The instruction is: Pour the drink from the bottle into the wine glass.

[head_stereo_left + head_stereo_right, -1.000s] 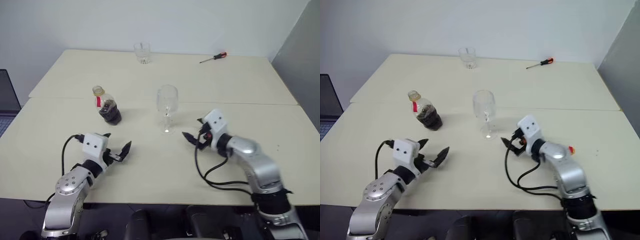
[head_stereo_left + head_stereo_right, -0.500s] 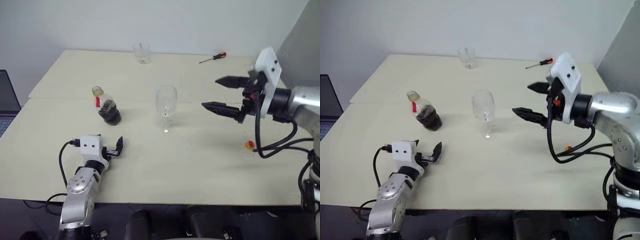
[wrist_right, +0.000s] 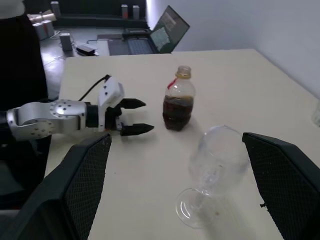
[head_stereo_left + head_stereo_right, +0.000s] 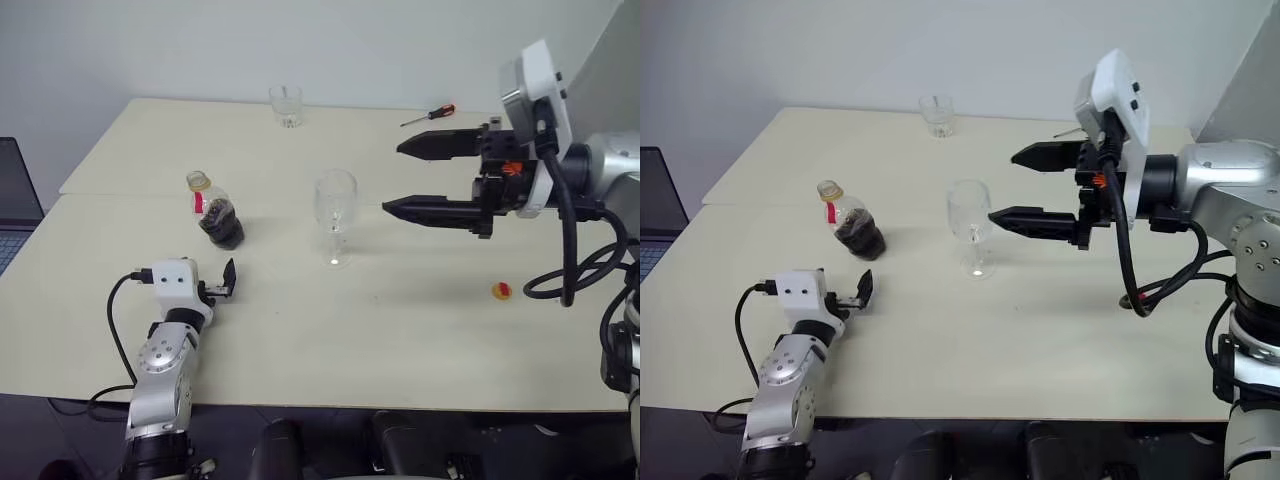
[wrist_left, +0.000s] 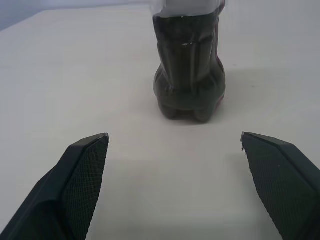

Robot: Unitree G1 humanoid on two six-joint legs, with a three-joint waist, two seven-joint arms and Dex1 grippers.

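Note:
The bottle [image 4: 215, 212] stands upright on the left half of the table, its lower half holding the dark drink [image 5: 189, 65] and its neck showing no cap. The empty wine glass [image 4: 334, 215] stands upright to its right, near the table's middle. My left gripper [image 4: 222, 283] is held low just above the table a short way in front of the bottle, pointing at it, open and empty. My right gripper [image 4: 392, 179] hovers above the table just right of the glass bowl, pointing left, open with nothing between its fingers.
A small yellow and red cap [image 4: 501, 290] lies on the table under my right arm. A short clear tumbler [image 4: 285, 105] and a red-handled screwdriver [image 4: 428, 115] sit at the far edge. A laptop [image 3: 167, 27] stands beyond the table's left side.
My right arm has risen off the table and swung its open gripper to point left beside the glass. The left gripper has edged forward and turned toward the bottle.

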